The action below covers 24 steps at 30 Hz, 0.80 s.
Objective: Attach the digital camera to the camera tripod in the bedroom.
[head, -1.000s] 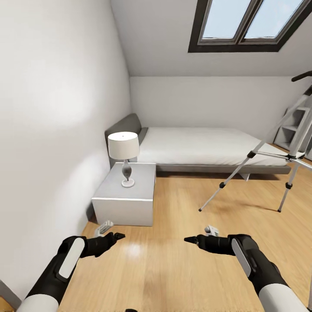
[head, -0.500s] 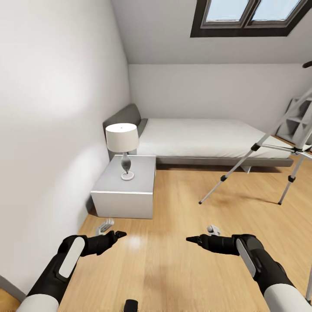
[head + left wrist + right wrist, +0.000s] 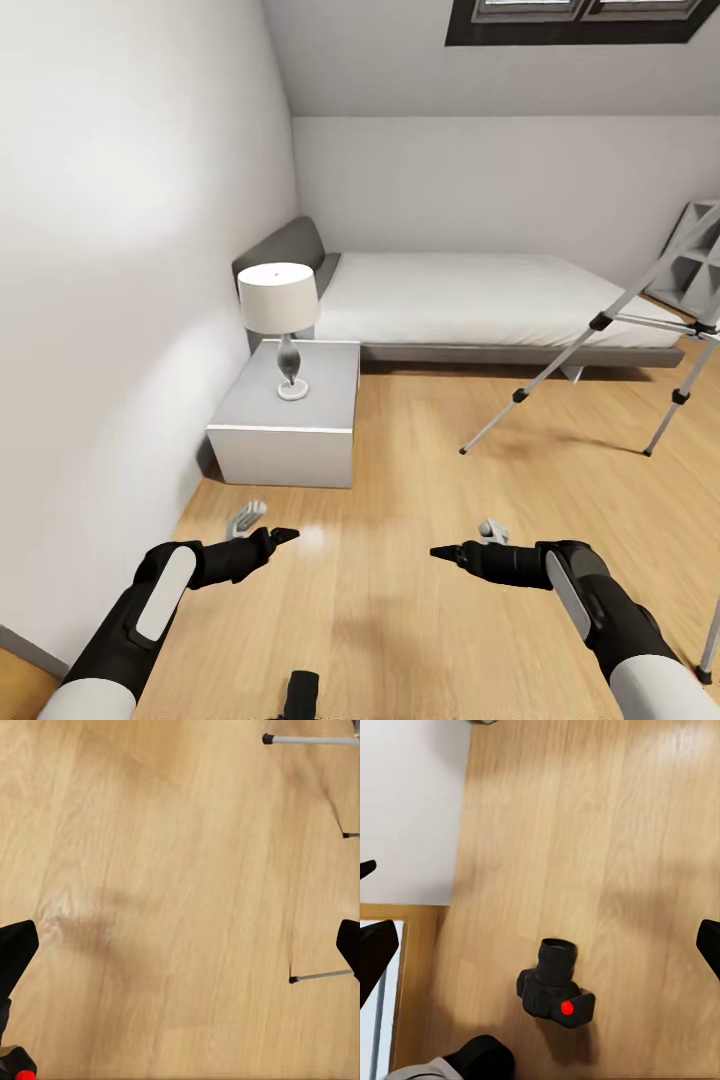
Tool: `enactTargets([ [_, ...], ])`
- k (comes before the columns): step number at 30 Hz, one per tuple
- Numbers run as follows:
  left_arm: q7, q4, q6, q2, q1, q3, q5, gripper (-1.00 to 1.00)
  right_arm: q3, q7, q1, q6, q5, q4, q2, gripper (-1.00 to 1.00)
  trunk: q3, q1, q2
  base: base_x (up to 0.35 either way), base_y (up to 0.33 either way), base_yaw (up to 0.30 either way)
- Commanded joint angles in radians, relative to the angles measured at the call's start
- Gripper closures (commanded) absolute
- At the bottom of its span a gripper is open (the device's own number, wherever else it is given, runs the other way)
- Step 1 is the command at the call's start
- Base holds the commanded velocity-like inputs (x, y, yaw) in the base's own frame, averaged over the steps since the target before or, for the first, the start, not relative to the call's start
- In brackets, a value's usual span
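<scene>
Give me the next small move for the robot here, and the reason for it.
Probably lower the right gripper toward the digital camera, fingers spread. The camera lies alone on the wood floor, ungripped, seen between the right gripper's open fingers in the right wrist view. The camera tripod stands to the right near the bed, so the camera must be picked up first.

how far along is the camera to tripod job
Done: the robot is in the bedroom, with the camera tripod standing ahead to its right. In hand: nothing; the left pincer and right pincer are both empty and open. Left: the digital camera lies on the wood floor, not yet picked up or mounted.
</scene>
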<state>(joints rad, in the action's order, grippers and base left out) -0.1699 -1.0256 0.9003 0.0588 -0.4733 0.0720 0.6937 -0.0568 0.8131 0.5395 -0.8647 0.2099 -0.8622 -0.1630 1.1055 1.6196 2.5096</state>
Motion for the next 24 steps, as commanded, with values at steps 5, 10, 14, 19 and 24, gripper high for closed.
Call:
enactTargets([
  [5, -0.012, 0.001, 0.003, 0.000, -0.001, 0.002, -0.008, -1.00, -0.001, 0.003, 0.001, -0.005, 0.000, 0.000, 0.000, -1.00, 0.020, 0.002, 0.002, 0.000, 0.000, 0.000],
  [10, -0.010, 0.005, -0.002, -0.002, 0.000, 0.000, -0.016, -1.00, -0.002, 0.002, 0.001, -0.004, 0.000, 0.003, 0.000, -1.00, 0.040, 0.004, 0.003, 0.000, 0.000, 0.000],
  [14, -0.008, 0.007, -0.004, -0.004, 0.000, -0.004, -0.046, -1.00, -0.002, 0.002, 0.001, -0.004, 0.000, 0.007, 0.000, -1.00, 0.055, 0.006, 0.004, 0.000, 0.000, 0.000],
  [19, -0.007, 0.010, -0.005, -0.006, 0.000, -0.008, -0.118, -1.00, -0.001, 0.002, 0.001, -0.004, 0.000, 0.009, 0.000, -1.00, 0.074, 0.008, 0.005, 0.000, 0.000, 0.000],
  [24, -0.008, 0.013, -0.006, -0.008, 0.000, -0.009, -0.168, -1.00, -0.001, 0.001, 0.001, -0.004, 0.000, 0.009, 0.000, -1.00, 0.094, 0.011, 0.006, 0.000, 0.000, 0.000],
])
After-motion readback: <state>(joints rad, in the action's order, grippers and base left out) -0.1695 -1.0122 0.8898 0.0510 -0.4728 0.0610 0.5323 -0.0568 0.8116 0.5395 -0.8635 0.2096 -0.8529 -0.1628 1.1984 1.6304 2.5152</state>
